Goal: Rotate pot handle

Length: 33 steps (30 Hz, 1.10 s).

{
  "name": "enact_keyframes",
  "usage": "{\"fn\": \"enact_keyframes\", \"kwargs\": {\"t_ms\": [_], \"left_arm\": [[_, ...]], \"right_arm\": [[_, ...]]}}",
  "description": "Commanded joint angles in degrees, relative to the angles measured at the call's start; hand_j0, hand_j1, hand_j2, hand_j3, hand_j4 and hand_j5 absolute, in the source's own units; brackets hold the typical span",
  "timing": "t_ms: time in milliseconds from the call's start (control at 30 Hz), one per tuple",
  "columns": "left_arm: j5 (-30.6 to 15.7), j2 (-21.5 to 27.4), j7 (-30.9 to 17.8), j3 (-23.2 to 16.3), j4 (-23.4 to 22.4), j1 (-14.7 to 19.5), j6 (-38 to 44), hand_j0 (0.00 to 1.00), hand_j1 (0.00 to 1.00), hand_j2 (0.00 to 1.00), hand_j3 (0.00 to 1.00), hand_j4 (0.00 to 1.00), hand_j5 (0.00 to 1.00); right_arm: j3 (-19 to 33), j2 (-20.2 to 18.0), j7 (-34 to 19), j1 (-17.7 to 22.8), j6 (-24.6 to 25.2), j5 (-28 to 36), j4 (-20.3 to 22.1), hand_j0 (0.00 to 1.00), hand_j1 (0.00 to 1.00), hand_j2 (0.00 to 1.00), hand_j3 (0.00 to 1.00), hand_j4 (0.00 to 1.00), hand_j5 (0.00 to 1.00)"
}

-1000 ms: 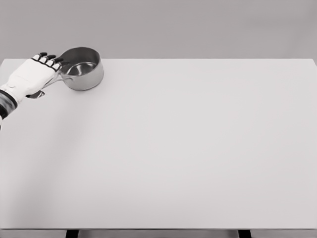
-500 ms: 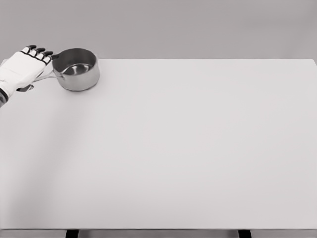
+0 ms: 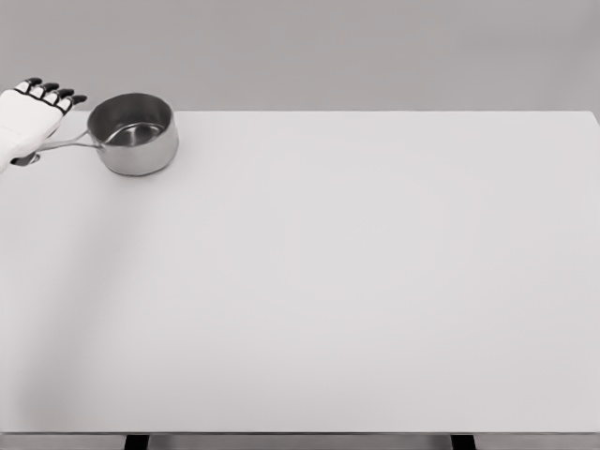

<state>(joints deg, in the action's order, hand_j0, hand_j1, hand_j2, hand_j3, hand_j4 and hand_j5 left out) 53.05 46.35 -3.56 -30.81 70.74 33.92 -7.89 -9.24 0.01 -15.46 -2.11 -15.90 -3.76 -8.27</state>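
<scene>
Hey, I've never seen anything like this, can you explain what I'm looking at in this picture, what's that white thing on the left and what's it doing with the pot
This is a simulator's render, seen from a camera on a humanoid robot's head looking down at a white table. The white thing at the far left is the robot's left hand, a five-finger hand with dark fingertips; its arm is mostly off the picture's edge. Next to it stands a shiny metal pot, upright and empty, near the table's far left corner. The pot's thin handle points left and runs in under the hand, so the hand seems to be gripping it, though the grip itself is partly hidden. The job is to turn the pot by that handle. The right hand is out of view.
</scene>
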Motion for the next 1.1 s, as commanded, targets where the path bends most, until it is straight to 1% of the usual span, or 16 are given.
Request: {"fn": "enact_keyframes", "kwargs": {"t_ms": [0,167,200,267,300,333,433,533,567,600,733,800,967,1067], "left_arm": [[1.2,0.0,0.0,0.1,-1.6,0.0,0.2,1.00,1.00,1.00,1.00,1.00,1.00],[1.4,-0.4,0.1,0.1,-3.3,0.5,0.2,1.00,1.00,1.00,1.00,1.00,1.00],[1.4,-0.5,0.1,0.0,-3.8,1.3,0.2,1.00,1.00,1.00,1.00,1.00,1.00],[1.6,-0.6,0.1,-0.1,-4.5,1.5,0.2,1.00,1.00,1.00,1.00,1.00,1.00],[3.2,-0.8,0.1,0.0,-4.6,1.7,0.2,1.00,1.00,1.00,1.00,1.00,1.00],[3.5,-0.9,0.1,0.0,-5.3,2.3,0.2,1.00,1.00,1.00,1.00,1.00,1.00],[3.6,-1.2,0.1,0.0,-6.2,2.4,0.2,1.00,1.00,1.00,1.00,1.00,1.00],[3.8,-1.9,0.2,0.0,-8.1,3.3,0.3,1.00,1.00,1.00,1.00,1.00,1.00],[6.6,-2.6,0.2,0.1,-8.2,3.9,0.4,1.00,1.00,1.00,1.00,1.00,1.00],[8.0,-3.6,0.2,0.1,-8.7,4.1,1.1,1.00,1.00,1.00,1.00,1.00,1.00],[8.3,-4.0,0.2,0.1,-9.1,4.8,1.3,1.00,1.00,1.00,1.00,1.00,1.00],[10.1,-4.9,0.2,0.1,-9.2,5.0,1.4,1.00,1.00,1.00,1.00,1.00,1.00],[10.8,-6.5,0.2,0.1,-12.0,6.8,1.6,1.00,1.00,1.00,1.00,1.00,1.00],[11.7,-6.5,0.2,0.1,-12.6,6.9,1.6,1.00,1.00,1.00,1.00,1.00,1.00]], "right_arm": [[0.0,0.0,0.0,0.0,0.0,0.0,0.0,1.00,1.00,1.00,1.00,1.00,1.00],[0.0,0.0,0.0,0.0,0.0,0.0,0.0,1.00,1.00,1.00,1.00,1.00,1.00],[0.0,0.0,0.0,0.0,0.0,0.0,0.0,1.00,1.00,1.00,1.00,1.00,1.00],[0.0,0.0,0.0,0.0,0.0,0.0,0.0,1.00,1.00,1.00,1.00,1.00,1.00],[0.0,0.0,0.0,0.0,0.0,0.0,0.0,1.00,1.00,1.00,1.00,1.00,1.00],[0.0,0.0,0.0,0.0,0.0,0.0,0.0,1.00,1.00,1.00,1.00,1.00,1.00],[0.0,0.0,0.0,0.0,0.0,0.0,0.0,1.00,1.00,1.00,1.00,1.00,1.00],[0.0,0.0,0.0,0.0,0.0,0.0,0.0,1.00,1.00,1.00,1.00,1.00,1.00],[0.0,0.0,0.0,0.0,0.0,0.0,0.0,1.00,1.00,1.00,1.00,1.00,1.00],[0.0,0.0,0.0,0.0,0.0,0.0,0.0,1.00,1.00,1.00,1.00,1.00,1.00],[0.0,0.0,0.0,0.0,0.0,0.0,0.0,1.00,1.00,1.00,1.00,1.00,1.00],[0.0,0.0,0.0,0.0,0.0,0.0,0.0,1.00,1.00,1.00,1.00,1.00,1.00],[0.0,0.0,0.0,0.0,0.0,0.0,0.0,1.00,1.00,1.00,1.00,1.00,1.00],[0.0,0.0,0.0,0.0,0.0,0.0,0.0,1.00,1.00,1.00,1.00,1.00,1.00]]}}
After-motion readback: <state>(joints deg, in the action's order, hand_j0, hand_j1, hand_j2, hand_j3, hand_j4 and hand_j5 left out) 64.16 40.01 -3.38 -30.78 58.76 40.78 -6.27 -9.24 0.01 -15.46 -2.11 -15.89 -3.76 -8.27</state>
